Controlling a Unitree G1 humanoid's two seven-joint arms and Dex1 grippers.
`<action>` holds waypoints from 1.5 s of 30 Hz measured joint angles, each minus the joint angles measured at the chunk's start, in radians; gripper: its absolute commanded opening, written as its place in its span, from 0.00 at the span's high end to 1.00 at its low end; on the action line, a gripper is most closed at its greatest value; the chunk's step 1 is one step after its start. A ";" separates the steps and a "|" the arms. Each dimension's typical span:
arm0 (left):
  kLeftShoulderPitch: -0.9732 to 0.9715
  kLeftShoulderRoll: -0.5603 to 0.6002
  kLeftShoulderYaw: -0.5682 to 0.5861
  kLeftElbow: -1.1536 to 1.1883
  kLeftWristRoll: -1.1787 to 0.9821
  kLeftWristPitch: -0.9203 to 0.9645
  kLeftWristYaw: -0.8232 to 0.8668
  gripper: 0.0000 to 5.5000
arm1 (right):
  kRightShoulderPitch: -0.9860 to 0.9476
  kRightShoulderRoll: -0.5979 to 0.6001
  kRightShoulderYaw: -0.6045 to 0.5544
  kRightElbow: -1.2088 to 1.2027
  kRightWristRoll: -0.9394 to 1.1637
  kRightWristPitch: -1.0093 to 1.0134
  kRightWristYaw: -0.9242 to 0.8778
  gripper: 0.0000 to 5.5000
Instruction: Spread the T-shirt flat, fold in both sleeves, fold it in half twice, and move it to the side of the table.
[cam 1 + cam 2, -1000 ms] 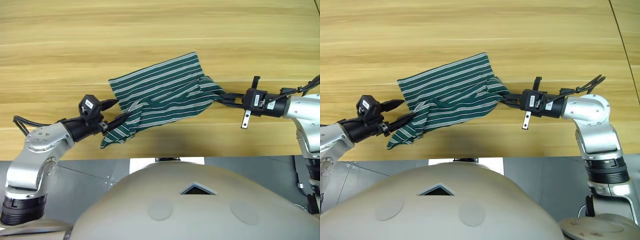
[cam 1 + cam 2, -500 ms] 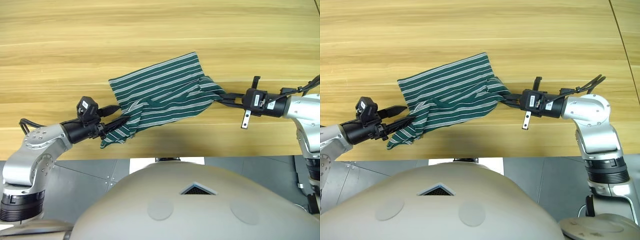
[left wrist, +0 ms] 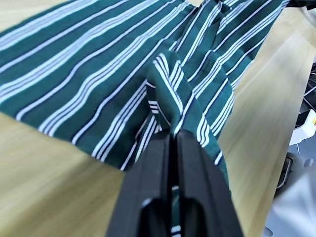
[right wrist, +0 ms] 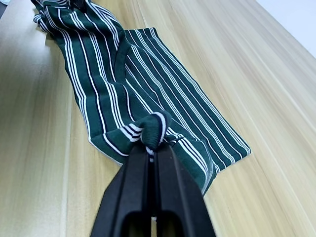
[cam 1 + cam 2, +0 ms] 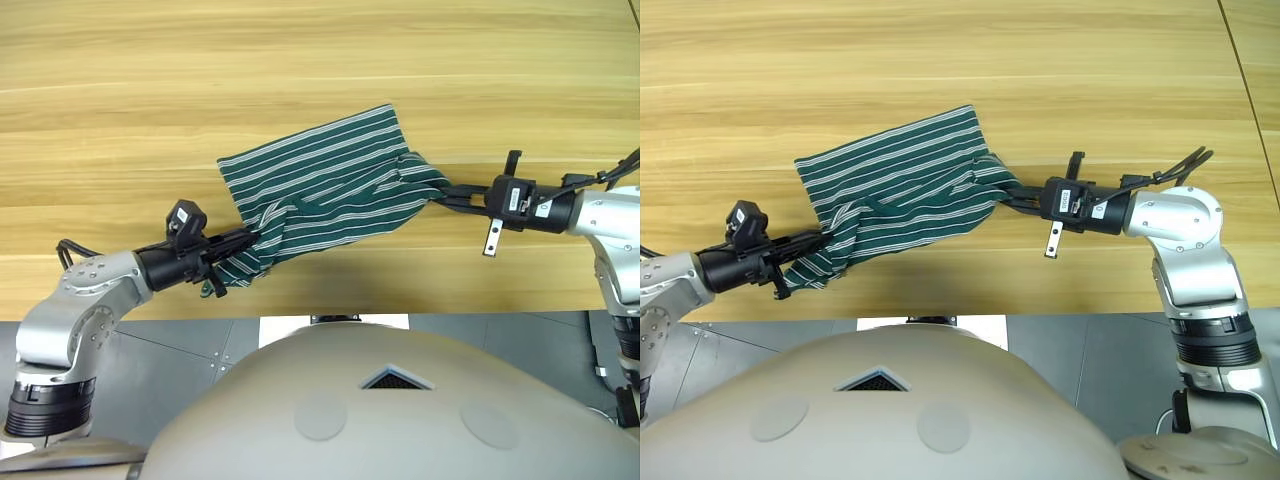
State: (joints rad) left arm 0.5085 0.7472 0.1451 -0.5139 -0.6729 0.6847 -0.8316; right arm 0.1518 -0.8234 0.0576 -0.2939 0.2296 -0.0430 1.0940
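A dark green T-shirt (image 5: 325, 185) with white stripes lies bunched on the wooden table (image 5: 300, 60), near its front edge. My left gripper (image 5: 243, 241) is shut on the shirt's near left corner; in the left wrist view its fingers (image 3: 170, 163) pinch a fold of the striped cloth (image 3: 168, 84). My right gripper (image 5: 445, 196) is shut on the shirt's right end, where the right wrist view has the cloth (image 4: 153, 129) gathered between the black fingers (image 4: 153, 168). The shirt stretches between the two grippers.
Bare wooden tabletop (image 5: 940, 60) runs wide behind the shirt and to both sides. The table's front edge (image 5: 420, 312) lies just below the grippers, with grey floor beyond it.
My left gripper has moved in to the shirt's near left corner and shut on it; earlier it stood open with one finger already over the cloth. The right gripper and the shirt's right end have stayed put.
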 measured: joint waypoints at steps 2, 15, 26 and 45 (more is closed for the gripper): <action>0.004 0.000 -0.003 0.000 0.009 -0.002 0.000 1.00 | 0.000 0.000 -0.003 -0.002 0.003 0.003 0.000 1.00; -0.099 -0.076 0.282 -0.127 -0.224 -0.035 0.063 1.00 | -0.122 -0.021 -0.197 0.008 0.273 0.048 0.076 1.00; -0.838 -0.115 -0.001 0.487 0.035 -0.052 0.232 1.00 | -0.849 0.234 0.118 0.837 -0.050 0.028 0.028 1.00; -1.931 -0.290 -0.092 1.796 0.473 -0.796 0.307 1.00 | -1.514 0.367 0.110 1.629 -0.386 -0.353 -0.671 1.00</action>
State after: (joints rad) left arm -1.4224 0.4577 0.0531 1.2825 -0.1997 -0.1112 -0.5246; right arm -1.3625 -0.4561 0.1677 1.3354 -0.1562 -0.3959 0.4230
